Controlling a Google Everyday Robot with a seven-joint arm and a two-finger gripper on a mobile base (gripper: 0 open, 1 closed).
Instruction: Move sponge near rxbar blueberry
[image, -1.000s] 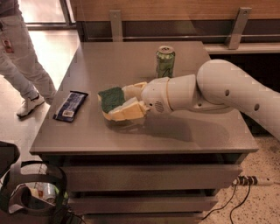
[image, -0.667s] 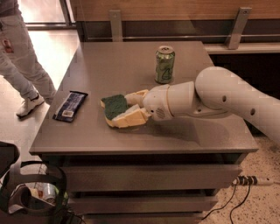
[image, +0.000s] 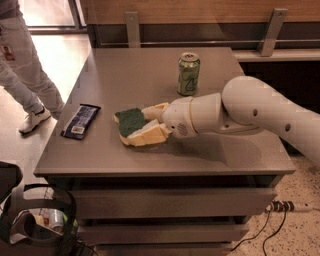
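Note:
The sponge (image: 130, 121), dark green on top with a yellow base, sits at the middle of the grey table (image: 150, 80). My gripper (image: 141, 125) reaches in from the right on the white arm, and its cream fingers (image: 147, 136) stand on either side of the sponge, opening around it low at the tabletop. The rxbar blueberry (image: 80, 121), a flat dark blue wrapper with a white patch, lies near the table's left edge, about a hand's width left of the sponge.
A green soda can (image: 188, 74) stands upright behind the arm, right of centre. A person's legs (image: 25, 75) are on the floor left of the table. A wooden wall with metal brackets runs behind. A black device (image: 35, 225) sits at bottom left.
The gripper with the sponge has come down to the tabletop and shifted slightly; the bar and the can have stayed in place.

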